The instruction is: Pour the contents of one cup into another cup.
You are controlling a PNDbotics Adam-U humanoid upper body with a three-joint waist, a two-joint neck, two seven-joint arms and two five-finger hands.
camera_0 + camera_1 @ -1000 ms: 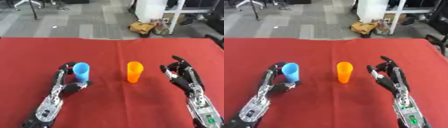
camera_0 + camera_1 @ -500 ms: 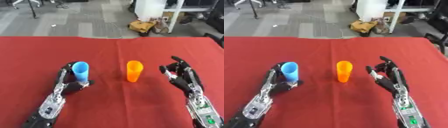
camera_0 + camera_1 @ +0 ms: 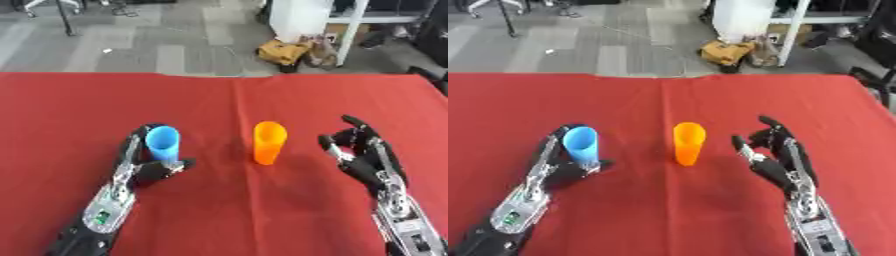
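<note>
The left hand (image 3: 147, 167) curls round the blue cup (image 3: 163, 143), pouring not yet begun, while the open right hand (image 3: 363, 155) must next grasp the orange cup (image 3: 268, 142).

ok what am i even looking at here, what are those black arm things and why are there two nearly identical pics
The black things are the two arms of a humanoid robot that a person drives. Both pictures come from a stereo camera in its head, looking down, one from each eye, so they nearly match.

In front of it lies a red table. Two cups stand upright on it, apart from each other: a blue cup and an orange cup.

The left hand has its fingers and thumb curled round the blue cup, which still stands on the table. The right hand is open beside the orange cup, not touching it. I cannot see what is inside either cup.
</note>
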